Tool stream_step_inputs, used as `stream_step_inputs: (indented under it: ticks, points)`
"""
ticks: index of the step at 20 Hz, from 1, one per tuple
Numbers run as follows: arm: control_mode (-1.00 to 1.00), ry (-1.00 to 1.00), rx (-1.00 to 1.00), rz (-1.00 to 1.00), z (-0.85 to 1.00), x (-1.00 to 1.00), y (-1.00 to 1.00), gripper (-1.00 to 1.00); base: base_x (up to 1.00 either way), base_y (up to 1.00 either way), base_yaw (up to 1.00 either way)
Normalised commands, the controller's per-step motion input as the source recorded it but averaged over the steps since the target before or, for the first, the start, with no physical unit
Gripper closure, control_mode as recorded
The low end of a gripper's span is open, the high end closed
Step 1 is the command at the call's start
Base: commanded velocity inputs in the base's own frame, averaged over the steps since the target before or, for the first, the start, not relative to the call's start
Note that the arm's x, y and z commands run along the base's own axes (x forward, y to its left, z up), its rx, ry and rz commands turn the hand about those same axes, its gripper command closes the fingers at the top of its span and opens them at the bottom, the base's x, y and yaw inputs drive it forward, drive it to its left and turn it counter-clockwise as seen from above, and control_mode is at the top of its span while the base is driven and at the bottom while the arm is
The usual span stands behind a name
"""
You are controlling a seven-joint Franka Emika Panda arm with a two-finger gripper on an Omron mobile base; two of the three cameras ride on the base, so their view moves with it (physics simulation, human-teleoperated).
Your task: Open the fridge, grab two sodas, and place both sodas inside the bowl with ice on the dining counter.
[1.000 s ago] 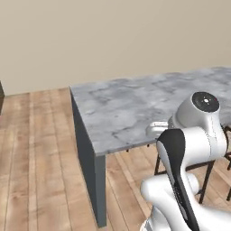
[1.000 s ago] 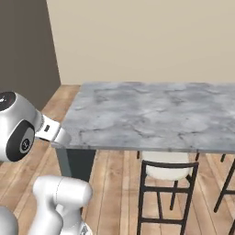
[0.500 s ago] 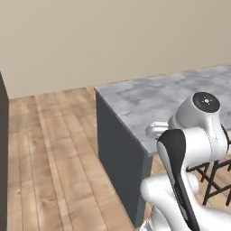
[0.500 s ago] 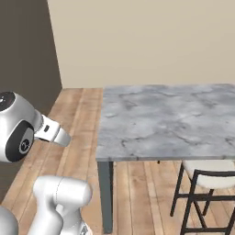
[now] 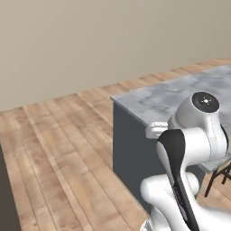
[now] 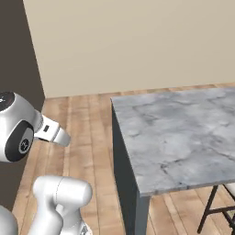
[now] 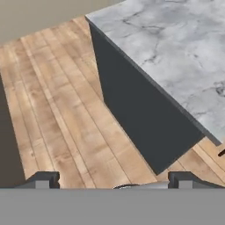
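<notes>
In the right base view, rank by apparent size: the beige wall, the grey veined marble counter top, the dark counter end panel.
1. Beige wall
2. Grey veined marble counter top
3. Dark counter end panel, seen edge-on, so it looks narrower than it is.

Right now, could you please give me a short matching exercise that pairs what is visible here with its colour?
Things:
1. dining counter top
2. floor
3. back wall
4. counter's end panel

Colours:
A. plain beige
B. dark slate grey
C. light grey marble with darker veins
D. brown wooden planks

Pairs: 1-C, 2-D, 3-A, 4-B
</notes>
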Motion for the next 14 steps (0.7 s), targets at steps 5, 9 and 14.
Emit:
stream_step_inputs:
  ticks: [5, 9, 14]
  points:
    - [1.00, 0.00, 0.00, 0.00, 0.00, 0.00, 0.00, -1.00, 0.65, 1.00, -0.33]
    - [1.00, 0.00, 0.00, 0.00, 0.00, 0.00, 0.00, -1.00, 0.75, 0.94, -0.41]
    - [1.00, 0.00, 0.00, 0.00, 0.00, 0.00, 0.00, -1.00, 0.87, 0.81, -0.44]
